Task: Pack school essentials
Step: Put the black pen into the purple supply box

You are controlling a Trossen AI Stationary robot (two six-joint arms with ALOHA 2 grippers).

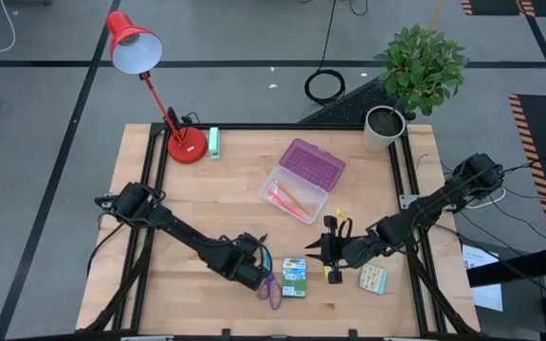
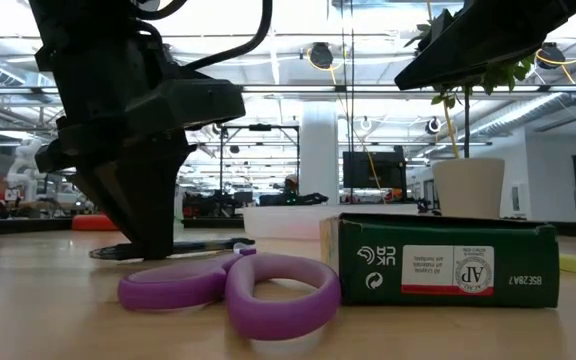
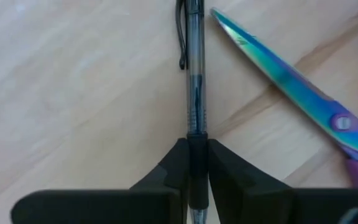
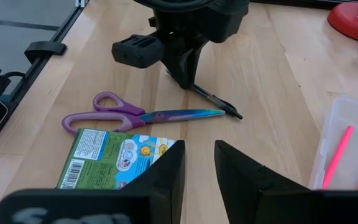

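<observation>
A black pen (image 3: 195, 93) lies flat on the counter (image 1: 216, 204), pinched between the left hand's (image 3: 197, 163) fingers. Just beside it lie purple-handled scissors (image 4: 126, 115) with iridescent blades, closed. A green crayon box (image 4: 114, 155) lies flat next to the scissors. A small patterned pack (image 1: 373, 278) lies farther right. Pink and orange pencils (image 1: 287, 201) rest in the clear case.

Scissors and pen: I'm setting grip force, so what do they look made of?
Scissors: glossy purple handles, likely plastic; blades with an iridescent sheen, probably coated metal. Pen, clamped in the left gripper: see-through barrel with black clip, apparently hard plastic.
</observation>
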